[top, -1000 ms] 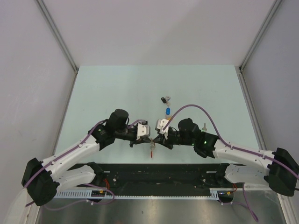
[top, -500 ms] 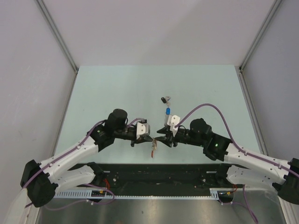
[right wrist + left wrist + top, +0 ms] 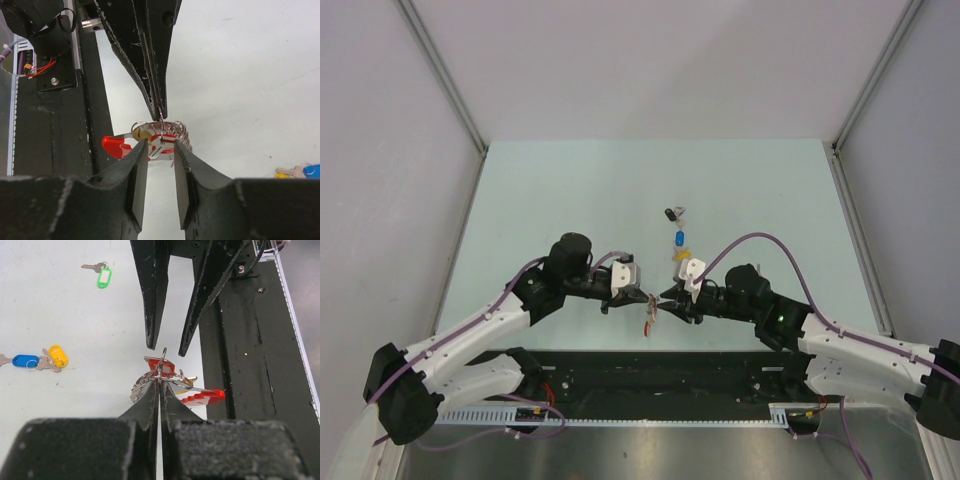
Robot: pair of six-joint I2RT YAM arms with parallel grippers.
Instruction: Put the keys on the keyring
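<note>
The keyring (image 3: 161,369), a red curved band (image 3: 202,397) with silvery loops and a coil, hangs from my left gripper (image 3: 160,382), which is shut on one of its metal rings a little above the table's near edge. In the top view the keyring (image 3: 648,314) hangs between both grippers. My right gripper (image 3: 161,147) is open, its jaws on either side of the keyring (image 3: 165,136) without closing on it. Loose keys lie on the table: green tag (image 3: 103,276), blue tag (image 3: 24,360), yellow tag (image 3: 57,355), black tag (image 3: 672,213).
The black base rail (image 3: 650,370) runs along the near edge just under the grippers. The blue-tagged key (image 3: 679,238) and yellow-tagged key (image 3: 682,254) lie just behind the right wrist. Grey walls enclose the pale green table (image 3: 570,190).
My right gripper has shifted slightly and opened at the keyring, now straddling it with open jaws. My left gripper has held the keyring nearly still.
</note>
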